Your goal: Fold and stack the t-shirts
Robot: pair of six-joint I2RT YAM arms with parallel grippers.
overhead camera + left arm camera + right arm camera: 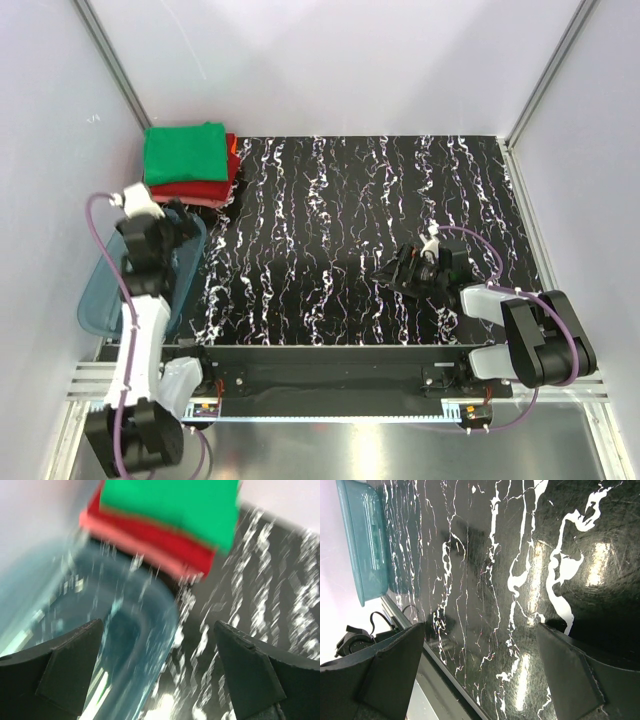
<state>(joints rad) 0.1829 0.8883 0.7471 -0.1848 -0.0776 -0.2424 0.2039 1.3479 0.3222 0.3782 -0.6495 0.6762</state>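
Note:
A stack of folded t-shirts stands in the far left corner: the bright green tee (185, 151) on top, dark red ones (196, 188) under it and a salmon-pink one at the bottom. The left wrist view shows the same stack, green tee (170, 505) over red (155, 537) and pink (135, 547). My left gripper (172, 232) (157, 667) is open and empty, just in front of the stack, over the tub's rim. My right gripper (392, 274) (480, 670) is open and empty, low over the bare mat at the right.
A translucent blue plastic tub (110, 290) (115, 630) sits at the left edge, below the stack; it also shows in the right wrist view (365, 540). The black marbled mat (370, 230) covers the table. White walls enclose the back and sides.

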